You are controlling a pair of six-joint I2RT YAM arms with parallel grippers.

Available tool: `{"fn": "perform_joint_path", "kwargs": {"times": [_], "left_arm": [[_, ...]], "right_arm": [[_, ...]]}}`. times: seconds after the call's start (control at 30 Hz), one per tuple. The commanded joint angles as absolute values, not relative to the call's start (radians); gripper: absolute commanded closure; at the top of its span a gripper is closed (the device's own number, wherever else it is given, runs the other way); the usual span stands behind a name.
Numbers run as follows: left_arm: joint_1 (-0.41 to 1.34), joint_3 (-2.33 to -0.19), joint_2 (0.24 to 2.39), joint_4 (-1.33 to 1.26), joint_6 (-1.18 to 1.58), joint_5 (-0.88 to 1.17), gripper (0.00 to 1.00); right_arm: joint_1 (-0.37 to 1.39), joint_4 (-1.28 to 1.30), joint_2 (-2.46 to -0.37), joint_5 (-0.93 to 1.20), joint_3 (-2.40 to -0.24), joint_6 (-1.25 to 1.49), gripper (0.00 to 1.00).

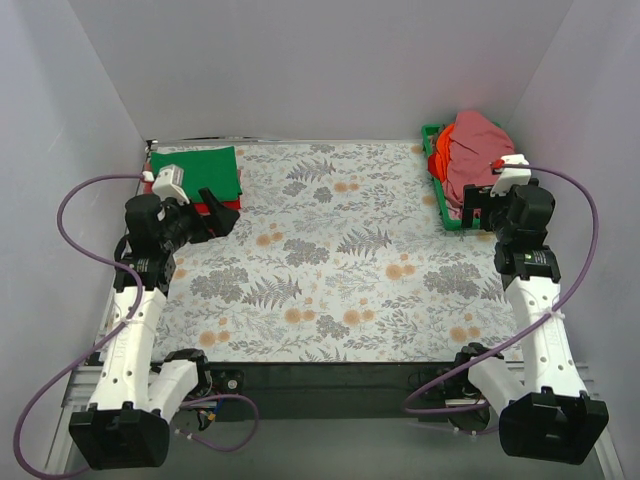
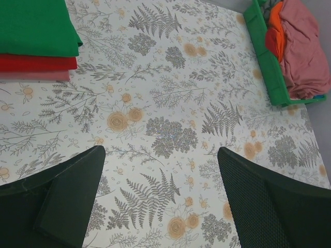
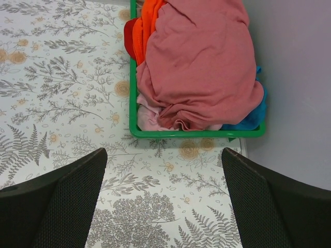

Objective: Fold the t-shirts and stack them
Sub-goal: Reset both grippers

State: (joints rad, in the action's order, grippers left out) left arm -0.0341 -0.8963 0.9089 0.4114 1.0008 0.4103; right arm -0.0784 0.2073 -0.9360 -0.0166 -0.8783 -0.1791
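Note:
A folded bright green t-shirt [image 1: 197, 170] tops a stack at the table's far left, over a folded red one [image 2: 37, 63] and a pink one [image 2: 34, 76]. A crumpled pink t-shirt [image 3: 199, 62] and an orange one [image 3: 146, 26] lie heaped in the green basket [image 1: 436, 190] at the far right. My left gripper [image 1: 213, 218] is open and empty, just right of the stack; it shows above the bare cloth in its wrist view [image 2: 161, 170]. My right gripper [image 1: 478, 207] is open and empty at the basket's near end, also in its wrist view [image 3: 164, 175].
A floral tablecloth [image 1: 340, 260] covers the table. White walls close in on three sides. A blue cloth [image 3: 253, 116] pokes out at the basket's near right corner. Purple cables loop from both arms.

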Motion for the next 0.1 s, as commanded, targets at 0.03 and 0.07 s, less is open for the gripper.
{"fn": "perform_joint_path", "kwargs": {"times": [0.03,0.07], "left_arm": [[-0.025,-0.92,0.905,0.431,0.979,0.397,0.1],[-0.023,-0.922,0.905,0.434,0.977,0.396,0.1]], "right_arm": [[-0.08,0.178,-0.911,-0.018,-0.887,-0.158,0.02],[-0.08,0.178,-0.907,-0.012,-0.891,-0.167,0.01]]}}
